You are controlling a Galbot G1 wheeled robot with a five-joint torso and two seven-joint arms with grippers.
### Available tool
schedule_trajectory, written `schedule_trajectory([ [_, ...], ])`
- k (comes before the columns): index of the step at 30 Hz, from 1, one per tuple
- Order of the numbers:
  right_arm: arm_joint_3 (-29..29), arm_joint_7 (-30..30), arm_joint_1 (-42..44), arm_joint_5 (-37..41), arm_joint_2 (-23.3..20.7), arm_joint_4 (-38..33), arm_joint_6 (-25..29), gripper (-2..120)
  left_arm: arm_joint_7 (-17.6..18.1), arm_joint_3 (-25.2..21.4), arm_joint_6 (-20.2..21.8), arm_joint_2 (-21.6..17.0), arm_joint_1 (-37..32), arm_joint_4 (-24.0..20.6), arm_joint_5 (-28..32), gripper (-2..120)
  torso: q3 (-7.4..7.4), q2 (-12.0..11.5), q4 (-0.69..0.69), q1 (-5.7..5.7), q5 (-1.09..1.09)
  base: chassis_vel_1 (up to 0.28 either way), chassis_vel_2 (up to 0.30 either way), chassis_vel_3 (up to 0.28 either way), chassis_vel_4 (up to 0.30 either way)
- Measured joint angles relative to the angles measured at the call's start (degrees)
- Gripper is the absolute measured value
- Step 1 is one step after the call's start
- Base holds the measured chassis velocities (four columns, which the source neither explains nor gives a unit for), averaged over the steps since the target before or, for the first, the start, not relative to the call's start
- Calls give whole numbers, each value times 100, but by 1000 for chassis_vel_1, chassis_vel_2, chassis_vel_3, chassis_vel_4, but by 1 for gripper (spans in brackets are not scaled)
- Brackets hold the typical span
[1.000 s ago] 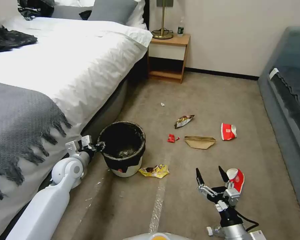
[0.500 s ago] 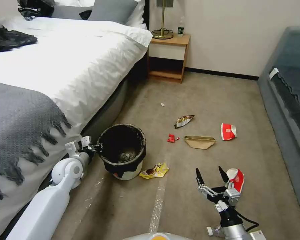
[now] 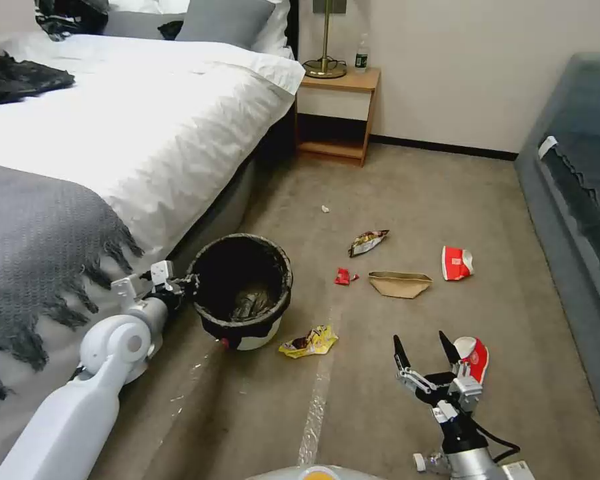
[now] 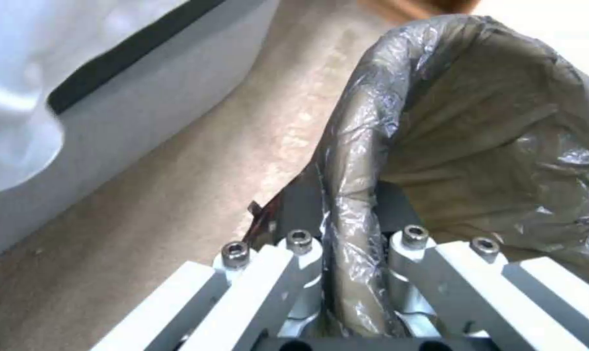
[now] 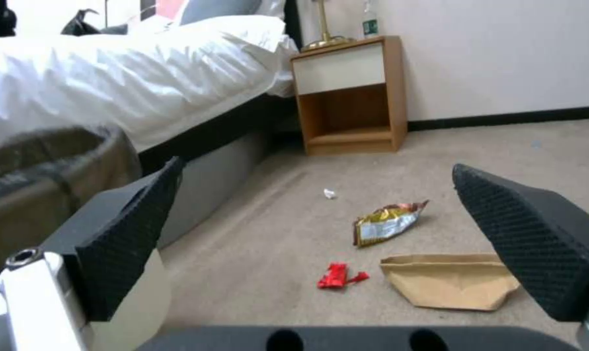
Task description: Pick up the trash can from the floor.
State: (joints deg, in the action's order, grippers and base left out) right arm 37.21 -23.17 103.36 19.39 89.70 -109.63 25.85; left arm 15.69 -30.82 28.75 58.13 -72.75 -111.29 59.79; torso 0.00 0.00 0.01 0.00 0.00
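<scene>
1. Right gripper (image 3: pixel 425 349) hangs low over the floor (image 3: pixel 380 413), fingers spread, grasping nothing.
2. Left gripper (image 3: pixel 188 285) is clenched on the bin (image 3: pixel 241 288) rim beside the bed (image 3: pixel 113 147); bin tilted.
3. Wrappers (image 3: pixel 308 341) lie just beyond.

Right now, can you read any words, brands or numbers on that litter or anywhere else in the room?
No text can be read.
Yellow wrapper: print too blurred.
Brown and gold snack bag: print too blurred.
Red cups: white markings, not legible.
Bottle on the nightstand: label too small.
Trash can: no lettering visible.
</scene>
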Motion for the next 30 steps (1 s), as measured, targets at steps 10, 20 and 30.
schedule_trajectory([
  [10, 82, -11, -20, 25, 3, -16, 49, 100, 4, -147, 80, 60, -408, -927, 58, 5, 0, 0, -1, 0, 0, 0, 0, 0, 0],
  [20, 81, -17, -2, 6, 26, -60, 67, 100, 71, -187, 130, 73, -431, -1160, 126, 5, 0, 0, -1, 0, 0, 0, 0, 0, 0],
  [30, 64, -39, 68, -54, 61, -85, 127, 100, 102, -162, 139, 56, -427, -1256, 146, 5, 0, 0, -2, 0, -1, 0, 0, 0, 0],
])
